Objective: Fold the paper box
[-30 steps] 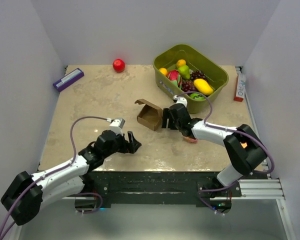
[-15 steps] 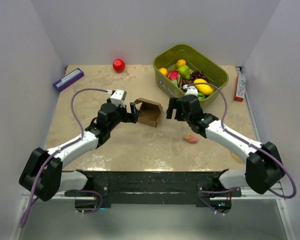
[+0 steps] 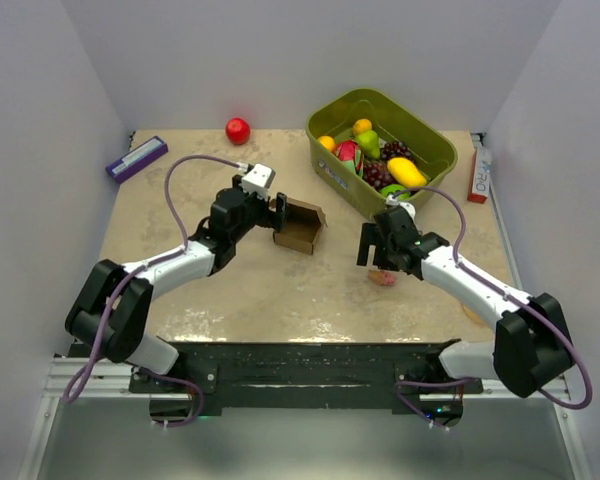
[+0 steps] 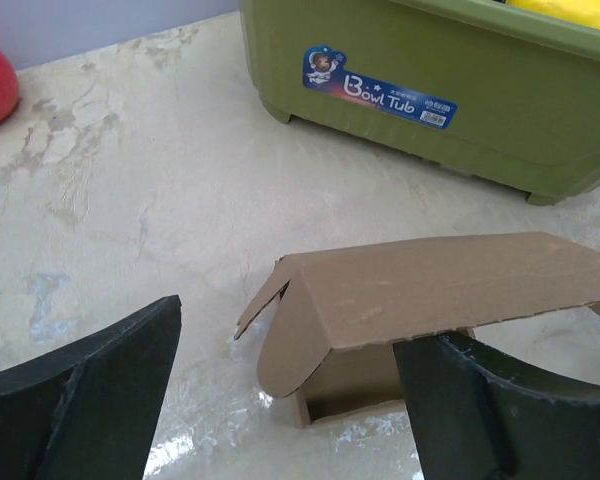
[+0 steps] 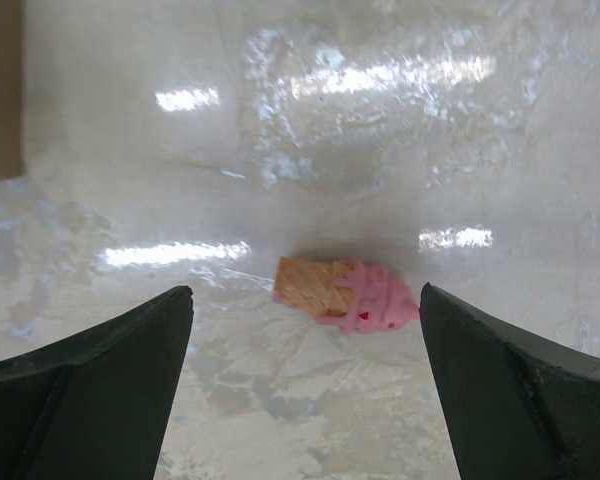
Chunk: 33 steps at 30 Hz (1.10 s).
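The brown paper box (image 3: pixel 298 230) sits near the middle of the desk (image 3: pixel 230 290), a little toward the far edge and just left of the green bin (image 3: pixel 332 172), which fills the far right corner and holds toy fruit (image 3: pixel 407 172). The box is only partly folded: its body rests on the desk and one flap stands up and leans over the opening, as the left wrist view shows (image 4: pixel 430 290). The left end effector (image 3: pixel 277 213) is at the box's left side with its fingers (image 4: pixel 90 390) spread wide and the box just ahead of them; whether they touch it I cannot tell. The right end effector (image 3: pixel 372 250) hangs nearer the right edge, apart from the box, also spread wide and holding nothing, above a small pink ice-cream toy (image 5: pixel 345 290) lying on the desk (image 3: pixel 382 278). A red ball (image 3: pixel 238 130) lies by the far edge, a purple-and-white flat box (image 3: pixel 137 158) in the far left corner, and a red-and-white slim box (image 3: pixel 478 172) along the right edge.
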Motion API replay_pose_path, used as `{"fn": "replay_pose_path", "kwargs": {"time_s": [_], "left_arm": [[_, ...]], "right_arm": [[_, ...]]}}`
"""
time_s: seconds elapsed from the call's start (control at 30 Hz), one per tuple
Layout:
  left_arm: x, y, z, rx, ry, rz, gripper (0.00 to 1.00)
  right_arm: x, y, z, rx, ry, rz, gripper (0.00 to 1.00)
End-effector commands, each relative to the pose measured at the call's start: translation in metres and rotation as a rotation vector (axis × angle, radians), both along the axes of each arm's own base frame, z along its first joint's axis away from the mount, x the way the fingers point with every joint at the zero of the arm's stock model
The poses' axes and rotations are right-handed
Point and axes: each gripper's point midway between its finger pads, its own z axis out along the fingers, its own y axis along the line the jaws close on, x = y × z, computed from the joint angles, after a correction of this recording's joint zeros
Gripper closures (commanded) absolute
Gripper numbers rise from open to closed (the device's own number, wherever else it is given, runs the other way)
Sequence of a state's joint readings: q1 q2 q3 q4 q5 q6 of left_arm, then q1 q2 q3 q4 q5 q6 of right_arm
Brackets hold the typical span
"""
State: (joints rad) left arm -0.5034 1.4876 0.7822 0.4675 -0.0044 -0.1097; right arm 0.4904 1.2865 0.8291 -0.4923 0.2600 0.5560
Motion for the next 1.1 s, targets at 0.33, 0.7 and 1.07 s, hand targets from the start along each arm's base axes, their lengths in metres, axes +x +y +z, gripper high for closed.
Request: {"fn": "replay_pose_path", "kwargs": {"time_s": [0.33, 0.7, 1.07], "left_arm": [[0.006, -0.022, 0.052, -0.052, -0.280, -0.154, 0.62], [-0.001, -0.026, 0.052, -0.035, -0.200, -0.188, 0.97], [-0.014, -0.003, 0.038, -0.019, 0.132, -0.037, 1.00]], "right_arm": [[-0.020, -0.010, -0.021, 0.009, 0.099, -0.048, 0.02], [-0.019, -0.021, -0.020, -0.008, 0.055, -0.100, 0.02], [-0.010, -0.012, -0.034, 0.037, 0.027, -0.114, 0.01]]}}
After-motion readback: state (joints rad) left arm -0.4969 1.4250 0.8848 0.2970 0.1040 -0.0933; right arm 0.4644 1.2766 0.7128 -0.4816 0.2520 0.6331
